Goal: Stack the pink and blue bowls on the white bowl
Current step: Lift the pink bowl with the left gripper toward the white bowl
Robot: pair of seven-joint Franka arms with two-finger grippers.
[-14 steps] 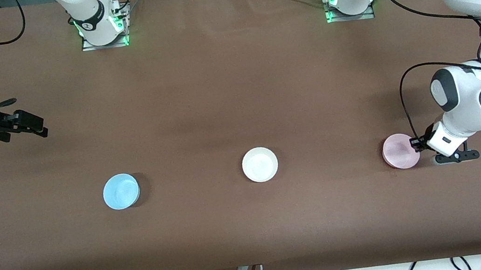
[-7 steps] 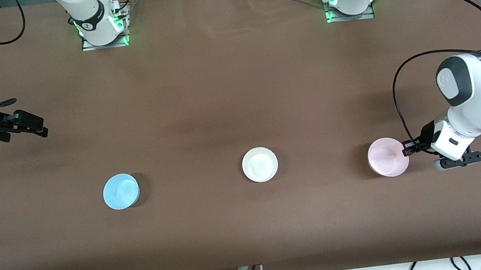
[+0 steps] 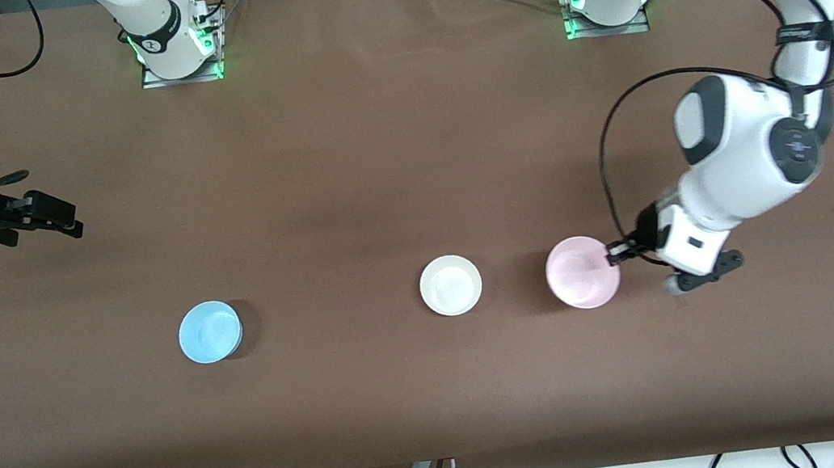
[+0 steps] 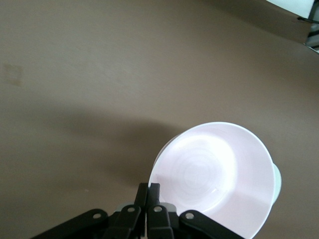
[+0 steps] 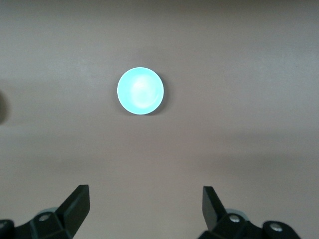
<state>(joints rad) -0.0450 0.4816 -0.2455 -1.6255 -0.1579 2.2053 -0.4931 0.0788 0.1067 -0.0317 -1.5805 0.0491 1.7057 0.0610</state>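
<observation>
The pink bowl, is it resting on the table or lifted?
Lifted. The left gripper is shut on the pink bowl rim, and the left wrist view shows its shadow lying apart on the table.

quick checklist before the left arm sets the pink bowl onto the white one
1. Left gripper shut on the pink bowl's rim: ok.
2. Pink bowl lifted off the table: ok, the left wrist view shows it raised and tilted above its shadow.
3. Pink bowl over the white bowl: not ok, it hangs beside it, toward the left arm's end.
4. White bowl empty and upright: ok.
5. Blue bowl out of the path: ok, it sits toward the right arm's end.
6. Right gripper out of the way: ok, open, waiting high over the table's right-arm end.
</observation>
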